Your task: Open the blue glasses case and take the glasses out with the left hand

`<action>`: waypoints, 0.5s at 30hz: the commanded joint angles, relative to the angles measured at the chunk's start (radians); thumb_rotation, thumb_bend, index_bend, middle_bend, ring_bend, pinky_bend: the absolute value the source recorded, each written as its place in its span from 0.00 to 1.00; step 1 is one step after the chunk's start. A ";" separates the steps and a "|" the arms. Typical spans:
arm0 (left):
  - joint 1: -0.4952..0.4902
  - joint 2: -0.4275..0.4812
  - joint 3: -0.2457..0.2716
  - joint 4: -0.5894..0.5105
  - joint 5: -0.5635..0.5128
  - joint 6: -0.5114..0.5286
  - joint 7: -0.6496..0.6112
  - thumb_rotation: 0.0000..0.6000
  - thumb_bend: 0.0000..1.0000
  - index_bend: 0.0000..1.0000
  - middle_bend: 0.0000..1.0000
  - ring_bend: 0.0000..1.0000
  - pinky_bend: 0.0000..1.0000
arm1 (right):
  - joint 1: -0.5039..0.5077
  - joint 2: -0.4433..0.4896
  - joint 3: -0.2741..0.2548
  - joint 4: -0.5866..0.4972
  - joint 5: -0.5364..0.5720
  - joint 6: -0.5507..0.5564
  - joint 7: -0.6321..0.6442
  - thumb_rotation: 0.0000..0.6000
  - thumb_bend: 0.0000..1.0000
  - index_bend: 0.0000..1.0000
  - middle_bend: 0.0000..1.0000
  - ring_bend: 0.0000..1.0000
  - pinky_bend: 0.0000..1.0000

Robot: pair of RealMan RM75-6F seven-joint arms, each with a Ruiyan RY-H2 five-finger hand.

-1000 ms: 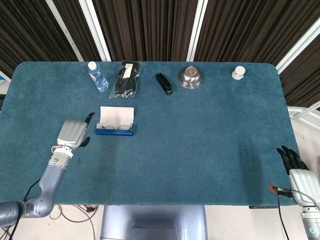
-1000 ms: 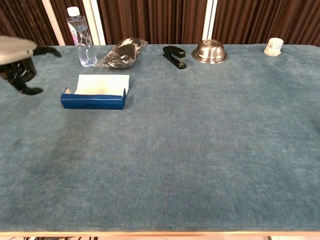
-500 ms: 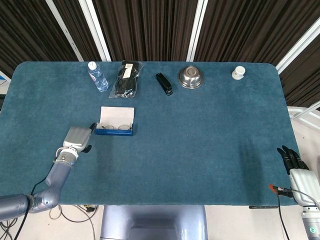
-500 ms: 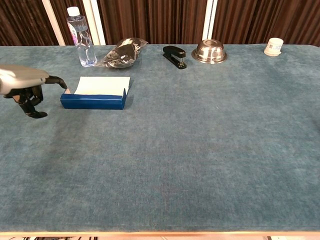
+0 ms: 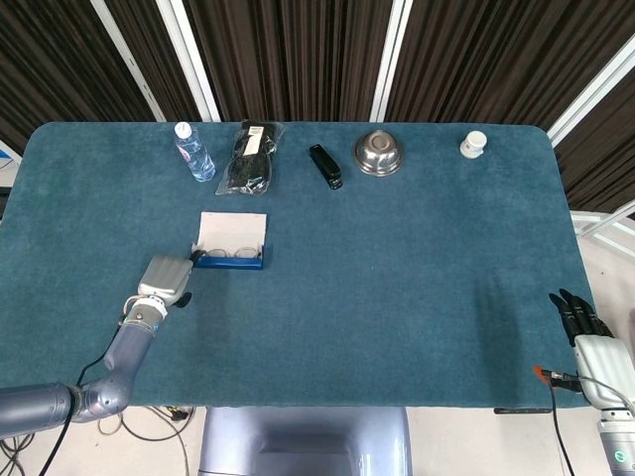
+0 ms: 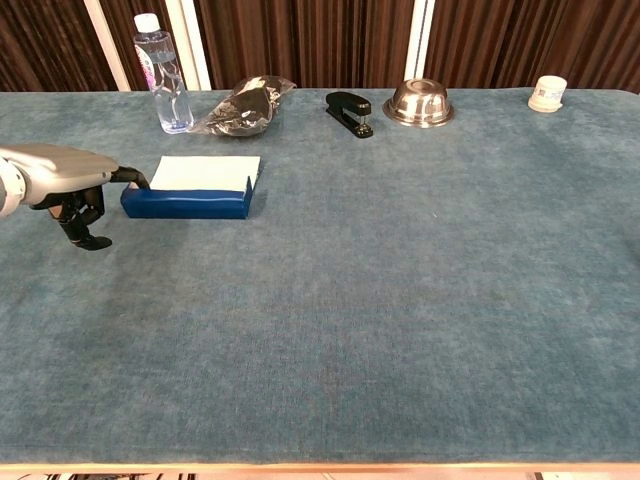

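Note:
The blue glasses case [image 5: 229, 262] lies open at the table's left, its white-lined lid [image 5: 232, 230] folded back. A pair of dark-rimmed glasses [image 5: 230, 254] lies inside it. In the chest view only the case's blue front wall [image 6: 186, 203] and white lid show. My left hand [image 5: 165, 277] sits just left of the case and holds nothing. One finger [image 6: 130, 176] stretches out to the case's left corner, and the rest curl downward. My right hand [image 5: 587, 337] hangs past the table's near right corner with straight fingers and nothing in it.
Along the far edge stand a water bottle [image 5: 194, 153], a black item in a plastic bag [image 5: 252, 157], a black stapler [image 5: 325, 167], a metal bowl [image 5: 379, 153] and a small white jar [image 5: 474, 145].
My left hand has slid right and nearer to me, from beside the case's left side to its front left corner, where its outstretched fingertip now lies. The right hand has not moved.

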 commanded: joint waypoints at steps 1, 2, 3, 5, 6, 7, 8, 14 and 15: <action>0.001 0.008 0.009 -0.009 0.004 0.006 0.004 1.00 0.32 0.18 0.85 0.78 0.84 | 0.000 0.000 0.000 0.000 0.000 0.000 0.001 1.00 0.11 0.00 0.00 0.00 0.21; 0.002 0.013 0.014 -0.015 0.006 0.011 0.005 1.00 0.31 0.20 0.85 0.78 0.84 | 0.000 0.000 0.000 0.000 0.000 0.000 0.001 1.00 0.11 0.00 0.00 0.00 0.21; 0.003 0.017 0.016 -0.019 0.006 0.015 0.005 1.00 0.31 0.21 0.85 0.78 0.84 | 0.000 0.000 0.000 0.000 0.000 -0.001 0.001 1.00 0.11 0.00 0.00 0.00 0.21; 0.005 0.024 0.020 -0.023 -0.003 0.020 0.006 1.00 0.31 0.26 0.86 0.79 0.84 | 0.001 0.000 0.000 0.000 0.001 -0.001 0.000 1.00 0.11 0.00 0.00 0.00 0.21; 0.005 0.027 0.021 -0.024 -0.011 0.019 0.006 1.00 0.31 0.27 0.86 0.79 0.85 | 0.001 -0.001 0.000 0.000 0.000 -0.001 -0.002 1.00 0.11 0.00 0.00 0.00 0.21; 0.004 0.029 0.022 -0.026 -0.016 0.018 0.006 1.00 0.31 0.29 0.86 0.79 0.85 | 0.001 -0.001 0.000 -0.001 0.000 -0.001 -0.002 1.00 0.11 0.00 0.00 0.00 0.21; 0.003 0.031 0.024 -0.028 -0.020 0.017 0.008 1.00 0.31 0.30 0.86 0.79 0.85 | 0.001 -0.001 0.000 -0.001 0.000 0.000 -0.003 1.00 0.11 0.00 0.00 0.00 0.21; -0.010 0.056 0.033 -0.090 -0.020 0.011 0.020 1.00 0.32 0.32 0.87 0.80 0.85 | 0.000 -0.002 0.001 -0.003 0.003 0.000 -0.007 1.00 0.11 0.00 0.00 0.00 0.21; -0.013 0.063 0.036 -0.109 -0.021 0.010 0.022 1.00 0.32 0.32 0.87 0.80 0.85 | 0.000 -0.002 0.001 -0.003 0.003 0.000 -0.007 1.00 0.11 0.00 0.00 0.00 0.21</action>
